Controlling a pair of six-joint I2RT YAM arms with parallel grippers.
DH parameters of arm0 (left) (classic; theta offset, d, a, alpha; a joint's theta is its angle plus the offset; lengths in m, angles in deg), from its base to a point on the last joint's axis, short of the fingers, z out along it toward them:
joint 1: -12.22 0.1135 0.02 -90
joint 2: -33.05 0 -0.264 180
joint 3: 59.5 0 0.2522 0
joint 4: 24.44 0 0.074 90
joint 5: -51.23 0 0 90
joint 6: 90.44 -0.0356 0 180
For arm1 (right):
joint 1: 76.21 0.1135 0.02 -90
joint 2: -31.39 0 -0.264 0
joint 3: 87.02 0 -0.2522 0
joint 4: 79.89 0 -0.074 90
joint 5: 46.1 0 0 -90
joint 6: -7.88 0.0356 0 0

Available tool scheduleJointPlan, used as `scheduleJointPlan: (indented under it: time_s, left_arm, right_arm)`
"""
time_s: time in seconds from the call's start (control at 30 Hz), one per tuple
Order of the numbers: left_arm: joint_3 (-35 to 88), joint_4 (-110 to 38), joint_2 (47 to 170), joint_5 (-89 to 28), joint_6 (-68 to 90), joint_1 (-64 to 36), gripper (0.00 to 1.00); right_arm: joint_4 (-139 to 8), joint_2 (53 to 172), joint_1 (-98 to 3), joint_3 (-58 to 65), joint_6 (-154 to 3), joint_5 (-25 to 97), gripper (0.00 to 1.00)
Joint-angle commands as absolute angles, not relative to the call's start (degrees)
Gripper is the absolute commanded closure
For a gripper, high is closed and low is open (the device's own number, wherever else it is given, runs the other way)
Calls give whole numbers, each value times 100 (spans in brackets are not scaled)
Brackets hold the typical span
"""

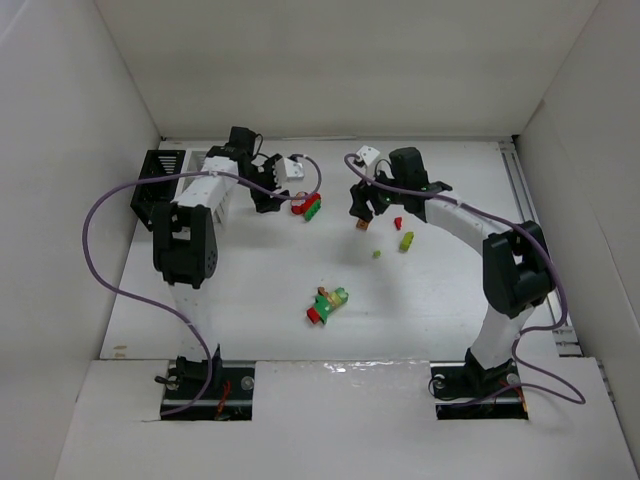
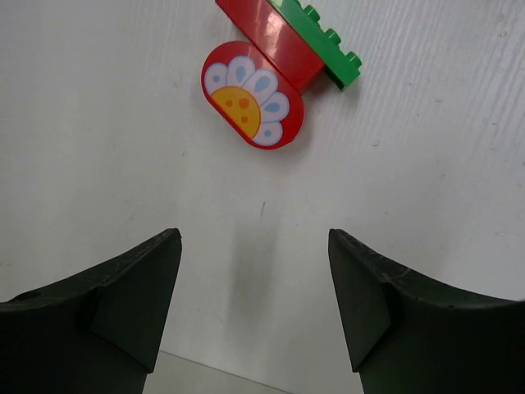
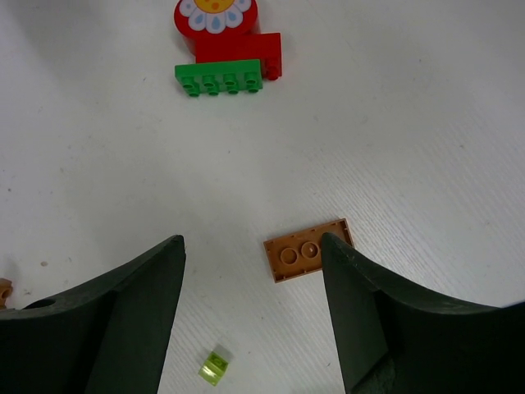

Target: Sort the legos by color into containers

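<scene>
Left gripper (image 2: 253, 275): jaws spread, empty, over bare table (image 2: 98, 131). Red-green cluster (image 2: 271, 74) just ahead, top centre of left wrist view, not touched.

Right gripper (image 3: 253, 271): jaws spread, empty. Orange plate (image 3: 308, 249) lies underside up, close by right finger's tip. Yellow-green bit (image 3: 215, 367) at bottom of that view.

Mixed cluster (image 1: 327, 303) mid-frame in top view. Bins (image 1: 158, 175) upper left, partly behind left arm.

Handling, judged: bricks light, rigid, glossy — likely to skate or pop from pinch. Cluster: squeeze red body across flat sides; joints may split. Plate thin — pinch long edges.
</scene>
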State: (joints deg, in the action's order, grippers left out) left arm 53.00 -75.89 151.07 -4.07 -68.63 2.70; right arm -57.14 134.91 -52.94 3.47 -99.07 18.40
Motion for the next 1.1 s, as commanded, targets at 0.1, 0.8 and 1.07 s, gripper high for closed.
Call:
scheduleJointPlan:
  time_s: [0.1,0.8,1.07]
  left_arm:
    - [5613,-7319,15275,-133,-7805,-34,29]
    - [6764,-8320,16278,26,-8815,-439,26]
    - [6817,-8531,16445,-27,-9018,-544,26]
  right_arm:
    - [-5726,13211,-5291,407,-10040,1876,27]
    - [-5673,13044,-5538,618,-9883,1991,23]
    - [-5673,12991,-5757,618,-9663,1832,21]
